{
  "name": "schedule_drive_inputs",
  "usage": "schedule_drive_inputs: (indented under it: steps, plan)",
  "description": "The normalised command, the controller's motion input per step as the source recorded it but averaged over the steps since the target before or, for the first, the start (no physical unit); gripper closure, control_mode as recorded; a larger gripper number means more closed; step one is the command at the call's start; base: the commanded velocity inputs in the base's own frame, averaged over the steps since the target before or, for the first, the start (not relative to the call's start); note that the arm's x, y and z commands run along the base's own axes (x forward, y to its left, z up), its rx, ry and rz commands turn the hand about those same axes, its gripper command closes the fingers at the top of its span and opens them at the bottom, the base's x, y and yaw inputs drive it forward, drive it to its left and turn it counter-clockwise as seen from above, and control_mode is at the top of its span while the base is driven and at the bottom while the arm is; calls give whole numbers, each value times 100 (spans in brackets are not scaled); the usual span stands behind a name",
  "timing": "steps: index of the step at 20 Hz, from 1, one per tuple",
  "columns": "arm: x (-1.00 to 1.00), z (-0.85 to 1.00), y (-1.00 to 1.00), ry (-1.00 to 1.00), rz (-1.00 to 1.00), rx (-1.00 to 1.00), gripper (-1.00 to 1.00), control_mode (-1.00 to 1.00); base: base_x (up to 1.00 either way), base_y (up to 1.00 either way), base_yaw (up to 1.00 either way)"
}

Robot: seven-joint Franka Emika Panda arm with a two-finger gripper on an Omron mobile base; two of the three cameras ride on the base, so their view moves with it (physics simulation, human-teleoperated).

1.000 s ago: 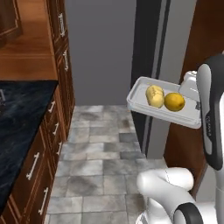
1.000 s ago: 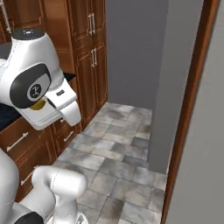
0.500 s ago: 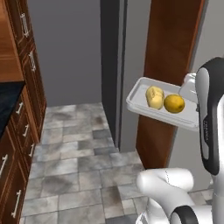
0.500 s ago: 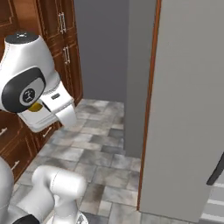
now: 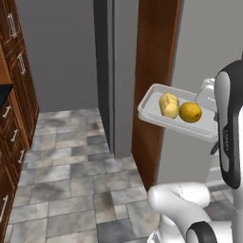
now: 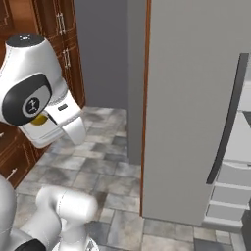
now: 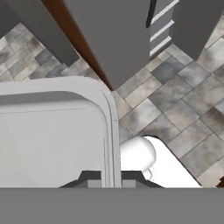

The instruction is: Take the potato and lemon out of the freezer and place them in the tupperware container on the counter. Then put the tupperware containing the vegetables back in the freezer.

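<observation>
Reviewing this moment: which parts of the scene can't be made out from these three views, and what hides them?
- Gripper: in the left base view the robot's own arm covers it at the far edge of the tupperware container, so the jaw state can't be read.
- Potato and lemon: whether they touch is unclear.
- Freezer shelves: cut off by the right edge of the right base view.
- Counter: only a corner, cut by the left edge.

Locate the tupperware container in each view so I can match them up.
Left base view: the tupperware container is at right of centre, held up off the floor, with the potato and lemon in it.
Right base view: partly visible at upper left, under the gripper.
Hand view: its white rim and bare floor take up the lower left.
Shared landmark: the reddish-brown wooden panel edge.
</observation>
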Motion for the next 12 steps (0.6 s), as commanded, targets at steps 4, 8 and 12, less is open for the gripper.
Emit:
schedule_drive_inputs:
  steps: [4, 8, 12]
  plan:
    - [0, 0, 0, 0, 0, 0, 100, 100, 36, -66, 6]
    - [0, 0, 0, 0, 0, 0, 100, 100, 56, -61, 7]
    - [0, 0, 0, 0, 0, 0, 100, 100, 37, -53, 6]
